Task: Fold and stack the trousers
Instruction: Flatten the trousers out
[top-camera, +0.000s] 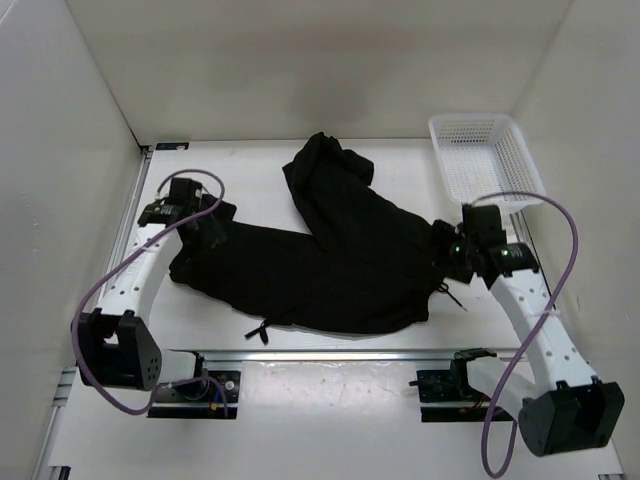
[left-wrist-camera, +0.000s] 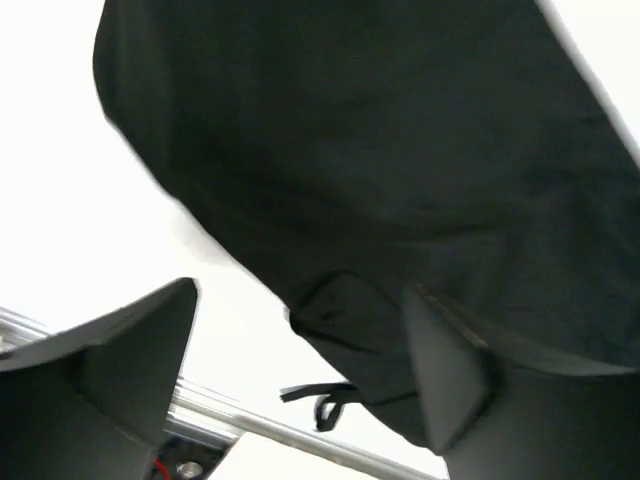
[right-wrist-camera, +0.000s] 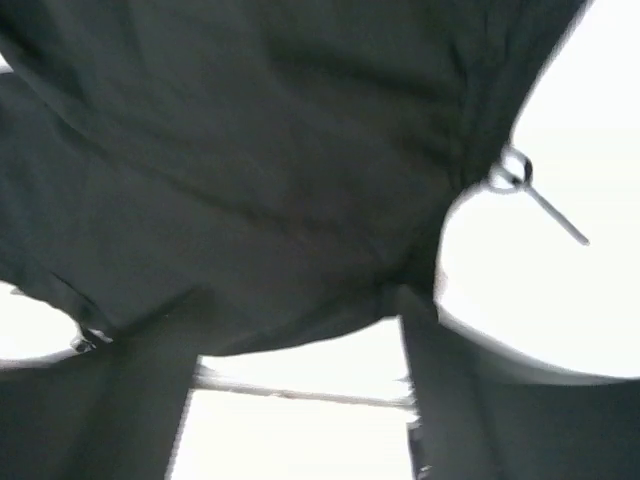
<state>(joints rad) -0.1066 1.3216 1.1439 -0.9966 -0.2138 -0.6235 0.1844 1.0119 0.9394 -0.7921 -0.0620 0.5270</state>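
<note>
The plain black soft-cloth long trousers (top-camera: 330, 262) lie spread flat. At their left end the left gripper (top-camera: 214, 237) hangs released. At their right end the right gripper (top-camera: 446, 254) is likewise unclenched.

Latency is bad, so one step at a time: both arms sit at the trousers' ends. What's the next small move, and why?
Probably shut both grippers. The left gripper and right gripper stand open at opposite ends of the trousers, fingers well above the cloth; the pair lies unfolded, so a grip comes first.
</note>
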